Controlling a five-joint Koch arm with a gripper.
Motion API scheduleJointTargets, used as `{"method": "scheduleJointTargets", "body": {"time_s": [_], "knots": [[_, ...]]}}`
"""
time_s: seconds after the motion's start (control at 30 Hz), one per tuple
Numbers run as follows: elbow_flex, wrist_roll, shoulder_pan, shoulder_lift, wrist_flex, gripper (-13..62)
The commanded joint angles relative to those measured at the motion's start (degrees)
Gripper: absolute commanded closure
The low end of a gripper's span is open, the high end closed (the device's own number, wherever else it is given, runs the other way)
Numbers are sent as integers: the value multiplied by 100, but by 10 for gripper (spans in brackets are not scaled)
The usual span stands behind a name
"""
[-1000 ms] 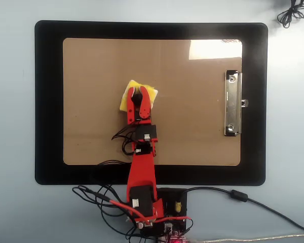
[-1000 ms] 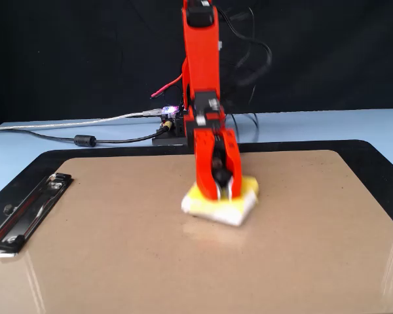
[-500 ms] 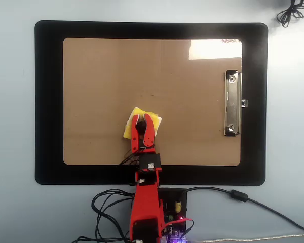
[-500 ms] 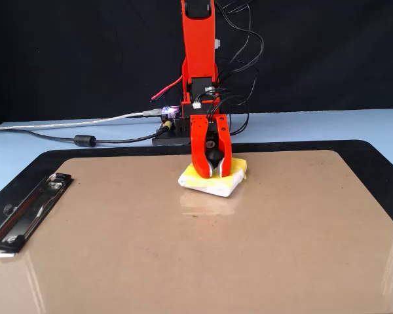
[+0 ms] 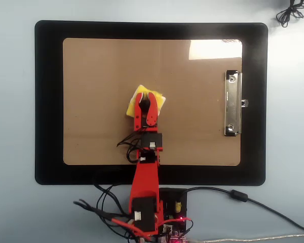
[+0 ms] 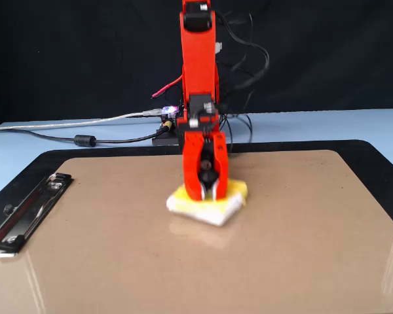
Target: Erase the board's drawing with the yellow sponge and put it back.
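Note:
The brown board [image 5: 91,101] lies on a black mat, with its silver clip [image 5: 233,104] at the right in the overhead view. The yellow sponge [image 5: 136,94] rests near the board's middle, rotated diamond-wise. My red gripper [image 5: 147,94] comes down on it from above, with its jaws closed around the sponge's top. In the fixed view the gripper [image 6: 206,196] presses the sponge [image 6: 213,211] onto the board [image 6: 301,229]. No drawing shows on the board; anything under the sponge and gripper is hidden.
The black mat [image 5: 48,101] frames the board on a pale blue table. The arm's base with its electronics and cables [image 5: 172,207] sits at the near edge in the overhead view. A coiled cable [image 5: 293,11] lies at the top right. The clip [image 6: 26,212] is at the left in the fixed view.

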Motion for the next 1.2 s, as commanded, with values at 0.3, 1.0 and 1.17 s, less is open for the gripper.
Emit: {"method": "scheduleJointTargets", "body": {"time_s": [0.3,1.0,1.17], "knots": [[-1011,-70,185,-334,35,576],[-1283,-1652,-3138,3015,4087,576],[-1600,-1670,-4210,2663,4078,576]]}}
